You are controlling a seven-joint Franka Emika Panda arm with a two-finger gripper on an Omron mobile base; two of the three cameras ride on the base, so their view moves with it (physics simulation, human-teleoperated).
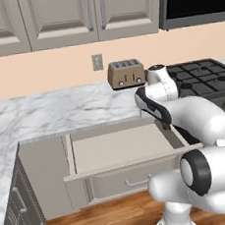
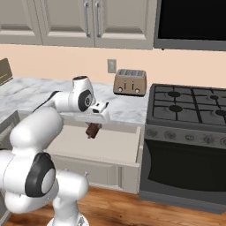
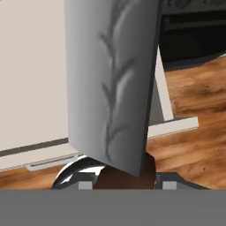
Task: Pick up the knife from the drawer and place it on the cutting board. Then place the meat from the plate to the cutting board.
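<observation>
While the arm bends forward and down over the open drawer, the claw hangs above the drawer's right rear part, closed on the knife by its dark brown handle. In the hand view the broad grey blade rises straight up from the fingers. One drawer, one knife. One toaster on the marble bench.

A home kitchen: beyond the claw a toaster on the marble table, a stove right, cabinets above.
</observation>
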